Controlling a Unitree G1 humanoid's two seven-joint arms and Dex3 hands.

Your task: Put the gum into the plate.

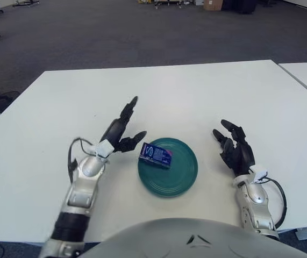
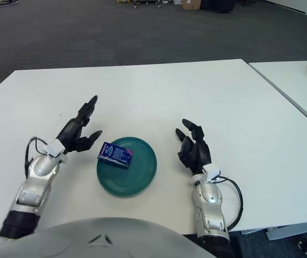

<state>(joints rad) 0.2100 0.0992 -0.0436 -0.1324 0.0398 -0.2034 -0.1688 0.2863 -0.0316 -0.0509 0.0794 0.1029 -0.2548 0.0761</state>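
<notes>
The small blue rectangular gum box [image 1: 155,155] has white and purple print on its top face. It lies flat on the left part of the round dark green plate [image 1: 180,177], with its left end at the plate's rim. The plate stands on the white rectangular table [image 1: 196,97], near the front edge.

The left hand [image 1: 122,130] is just beside the box, on its left side, and it does not touch it. Its black fingers [image 1: 130,107] are released and spread: one points up and away over the table, and the lower one, the thumb, points toward the box with a small gap between them. This hand holds nothing.

The right hand [image 1: 236,150] shows to the right of the plate, apart from it, with the fingers loosely open and empty.
</notes>
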